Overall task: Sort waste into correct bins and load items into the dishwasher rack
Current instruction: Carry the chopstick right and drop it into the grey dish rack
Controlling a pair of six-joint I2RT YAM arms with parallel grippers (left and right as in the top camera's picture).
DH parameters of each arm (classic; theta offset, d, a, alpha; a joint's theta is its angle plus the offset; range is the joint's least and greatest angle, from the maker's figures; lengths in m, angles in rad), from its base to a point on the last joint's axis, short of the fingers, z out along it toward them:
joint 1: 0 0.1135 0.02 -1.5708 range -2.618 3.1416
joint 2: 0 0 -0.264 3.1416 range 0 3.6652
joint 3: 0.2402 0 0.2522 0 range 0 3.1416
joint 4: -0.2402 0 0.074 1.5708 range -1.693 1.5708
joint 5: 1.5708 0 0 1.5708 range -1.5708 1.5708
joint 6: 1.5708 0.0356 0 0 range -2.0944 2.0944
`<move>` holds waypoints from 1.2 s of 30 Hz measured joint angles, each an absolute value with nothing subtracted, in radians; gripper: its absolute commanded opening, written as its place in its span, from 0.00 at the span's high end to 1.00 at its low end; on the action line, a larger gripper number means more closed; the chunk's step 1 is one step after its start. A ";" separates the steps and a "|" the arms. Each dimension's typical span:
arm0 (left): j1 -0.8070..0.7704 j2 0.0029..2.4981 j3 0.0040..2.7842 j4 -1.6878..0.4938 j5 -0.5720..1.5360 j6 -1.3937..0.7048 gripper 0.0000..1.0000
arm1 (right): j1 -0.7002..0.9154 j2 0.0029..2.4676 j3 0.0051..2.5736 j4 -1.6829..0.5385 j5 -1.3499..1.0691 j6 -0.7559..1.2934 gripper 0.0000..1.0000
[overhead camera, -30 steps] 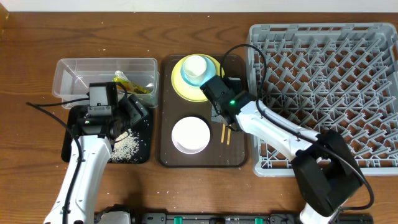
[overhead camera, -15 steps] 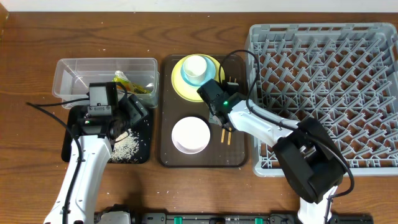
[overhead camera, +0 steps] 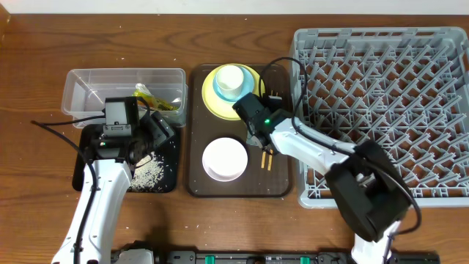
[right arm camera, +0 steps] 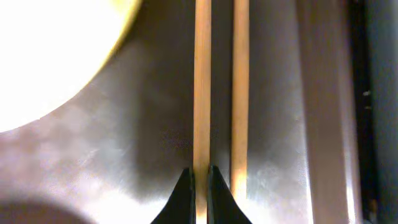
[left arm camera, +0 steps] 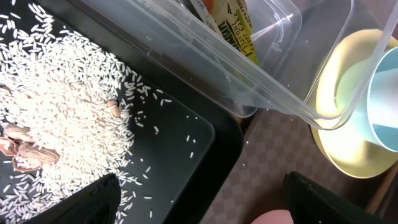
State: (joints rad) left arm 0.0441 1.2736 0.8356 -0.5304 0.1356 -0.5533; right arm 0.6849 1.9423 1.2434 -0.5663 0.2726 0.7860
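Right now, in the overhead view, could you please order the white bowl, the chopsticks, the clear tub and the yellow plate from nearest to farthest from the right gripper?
From the right gripper:
1. chopsticks, at its fingertips.
2. white bowl, beside it on the brown tray.
3. yellow plate, at the tray's far end.
4. clear tub, far over on the robot's left side.

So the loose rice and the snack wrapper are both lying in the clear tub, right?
Not quite. The snack wrapper is in the clear tub, but the rice lies in the black tray beside it. The left wrist view shows this most plainly.
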 measured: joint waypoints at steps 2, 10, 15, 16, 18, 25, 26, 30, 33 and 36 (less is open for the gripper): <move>0.044 1.274 0.836 -0.530 0.136 -0.554 0.14 | 0.685 1.879 1.242 -0.573 0.268 0.764 0.99; 0.044 1.274 0.836 -0.530 0.136 -0.554 0.14 | 0.654 1.572 1.242 -0.658 0.266 0.632 0.99; 0.044 1.274 0.836 -0.531 0.136 -0.554 0.14 | 0.577 1.500 1.242 -0.754 0.270 0.546 0.99; 0.044 1.274 0.836 -0.531 0.136 -0.554 0.14 | 0.563 1.499 1.242 -0.770 0.270 0.533 0.99; 0.044 1.274 0.836 -0.530 0.136 -0.554 0.14 | 0.537 1.501 1.242 -0.803 0.270 0.511 0.99; 0.044 1.274 0.836 -0.530 0.136 -0.554 0.14 | 0.471 1.538 1.242 -0.842 0.272 0.444 0.99; 0.044 1.274 0.836 -0.530 0.136 -0.554 0.14 | 0.467 1.547 1.242 -0.843 0.273 0.438 0.99; 0.044 1.274 0.836 -0.530 0.136 -0.553 0.14 | 0.457 1.569 1.242 -0.845 0.273 0.422 0.99; 0.044 1.274 0.836 -0.530 0.136 -0.554 0.14 | 0.443 1.581 1.242 -0.845 0.273 0.405 0.99; 0.044 1.274 0.836 -0.530 0.136 -0.554 0.14 | 0.443 1.597 1.242 -0.844 0.277 0.390 0.99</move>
